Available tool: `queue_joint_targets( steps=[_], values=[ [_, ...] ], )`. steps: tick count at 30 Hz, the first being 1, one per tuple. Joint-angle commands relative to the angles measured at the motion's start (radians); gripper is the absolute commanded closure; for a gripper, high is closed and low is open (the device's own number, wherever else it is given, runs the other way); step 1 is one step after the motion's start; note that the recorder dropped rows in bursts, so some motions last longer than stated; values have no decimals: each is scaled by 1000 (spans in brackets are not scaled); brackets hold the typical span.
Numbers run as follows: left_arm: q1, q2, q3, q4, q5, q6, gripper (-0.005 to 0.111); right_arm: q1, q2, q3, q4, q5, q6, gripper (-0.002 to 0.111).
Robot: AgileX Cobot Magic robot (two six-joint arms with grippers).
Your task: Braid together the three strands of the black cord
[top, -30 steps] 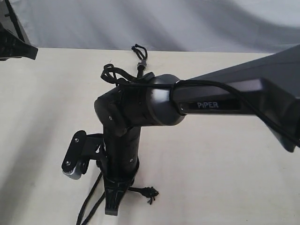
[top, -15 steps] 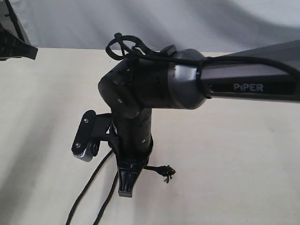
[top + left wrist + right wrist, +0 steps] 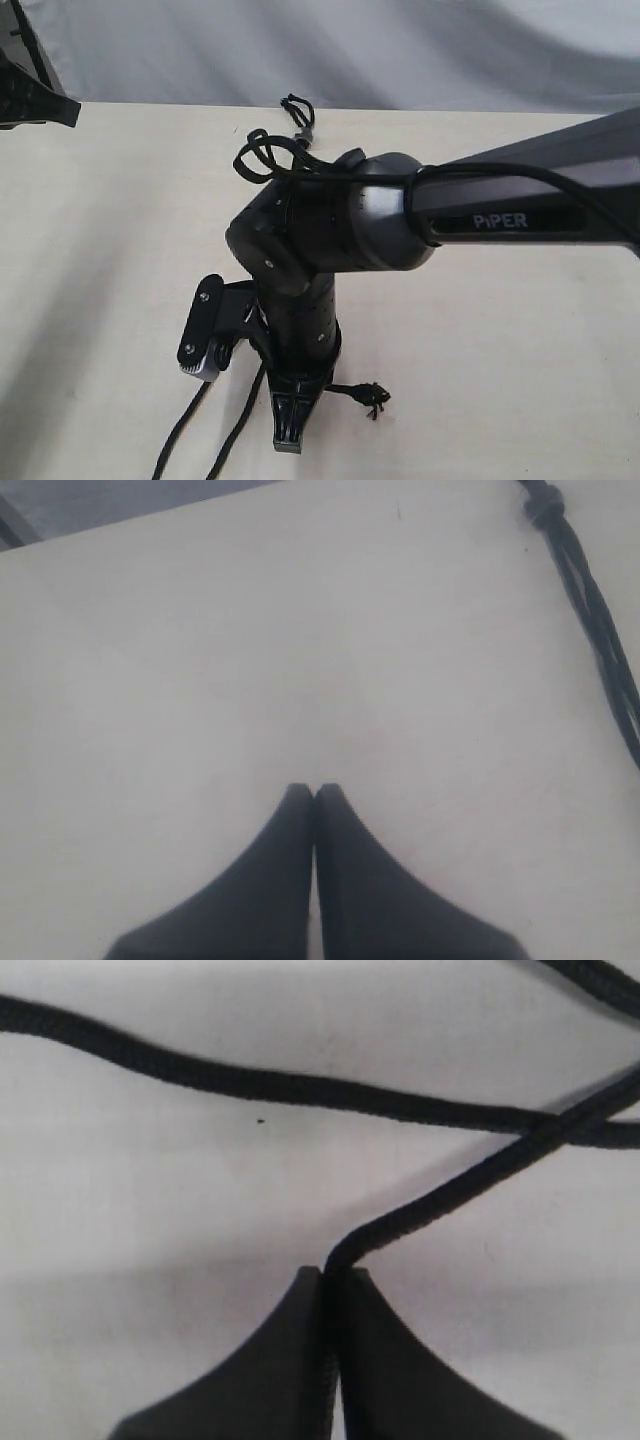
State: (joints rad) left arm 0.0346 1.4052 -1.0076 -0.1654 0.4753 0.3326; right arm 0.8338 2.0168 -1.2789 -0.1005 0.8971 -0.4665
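Pale table (image 3: 100,250): strand (image 3: 470,1180) pinched in right gripper (image 3: 330,1278) (crosses another).

We see pale cream table (image 3: 500,380), matte. Black cord (image 3: 298,118) lies on it, looped banded end near far edge. We note two strands (image 3: 180,428) trailing off near edge, close together. Frayed strand tip (image 3: 375,397) is held above surface to their right. Right wrist view: we see one strand (image 3: 250,1082) flat across table, second strand (image 3: 470,1175) crossing it. Left wrist view: strands bunched below knot (image 3: 543,502).
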Motion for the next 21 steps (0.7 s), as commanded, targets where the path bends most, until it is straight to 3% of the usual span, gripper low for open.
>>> queue_joint_targets(
  steps=[1,5,8,12,15,21],
  values=[
    [3,-7,5,-26,6,-1,106,-5,0,28,-6,-54,7,73],
    [3,-7,5,-58,23,-1,106,-6,-25,28,-28,-50,-16,24],
    [-8,-7,5,-131,48,44,106,-23,-106,28,-66,-50,19,3],
    [-72,-7,5,-270,158,221,106,-109,-286,30,-137,-78,41,4],
    [-160,-7,5,-398,236,336,106,-224,-416,35,-102,-151,54,4],
    [-373,-1,59,-451,261,335,105,-472,-611,143,100,-345,62,4]
  ],
)
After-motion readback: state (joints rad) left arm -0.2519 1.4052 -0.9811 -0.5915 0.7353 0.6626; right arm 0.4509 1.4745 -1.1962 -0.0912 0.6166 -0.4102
